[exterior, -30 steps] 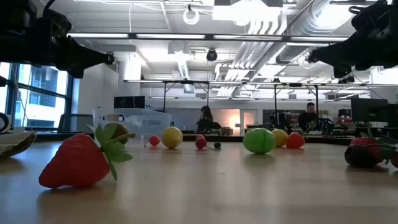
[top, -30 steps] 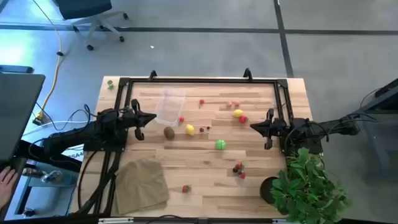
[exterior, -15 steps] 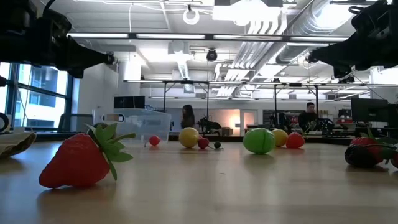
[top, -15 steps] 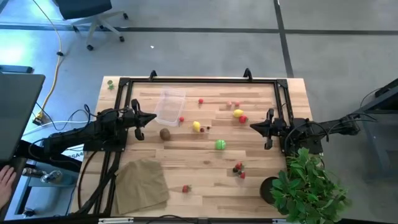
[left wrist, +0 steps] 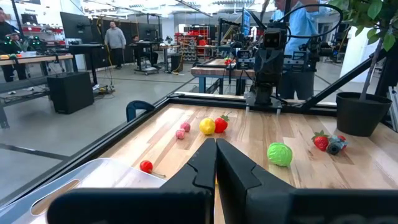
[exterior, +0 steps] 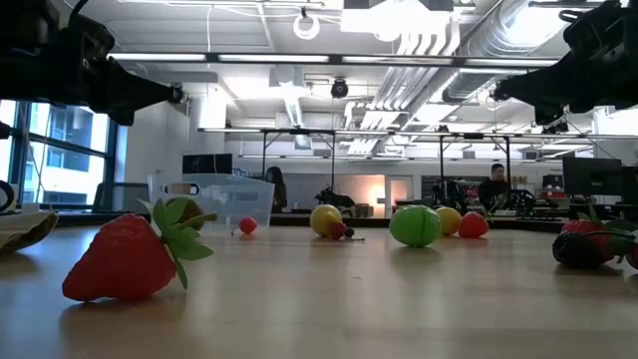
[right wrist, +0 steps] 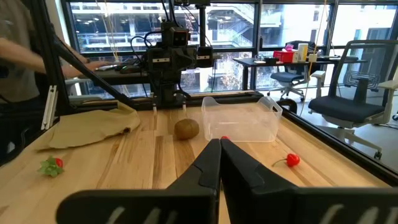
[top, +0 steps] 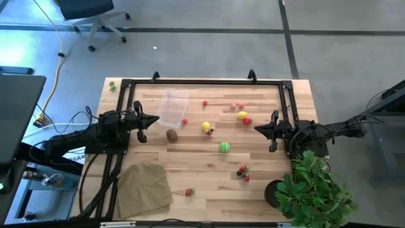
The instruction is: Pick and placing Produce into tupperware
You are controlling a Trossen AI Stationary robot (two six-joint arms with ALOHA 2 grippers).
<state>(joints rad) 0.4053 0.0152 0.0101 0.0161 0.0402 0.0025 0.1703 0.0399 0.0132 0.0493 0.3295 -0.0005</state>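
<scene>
The clear tupperware (top: pixel 173 107) stands at the table's far left, also seen as the tupperware (right wrist: pixel 239 118) in the right wrist view. Produce lies loose on the wood: a brown kiwi (top: pixel 171 134), a lemon (top: pixel 206 126) near the middle, a second lemon (top: pixel 242 115) beside a red strawberry (top: pixel 247 121), a green ball (top: pixel 224 147), and small red berries (top: pixel 204 103). A strawberry (exterior: pixel 130 257) lies close to the low camera. My left gripper (top: pixel 152 121) hovers shut at the left edge. My right gripper (top: pixel 258 128) hovers shut at the right edge. Neither one touches anything.
A tan cloth (top: pixel 144 187) lies at the near left corner. A potted plant (top: pixel 313 187) stands at the near right corner. A dark berry and strawberry (top: pixel 243 173) lie near the plant. A black frame (top: pixel 202 82) runs along the far edge.
The middle lemon has rolled along the table toward the right edge, away from the kiwi, and now sits next to a small red berry. Both arms have kept still.
</scene>
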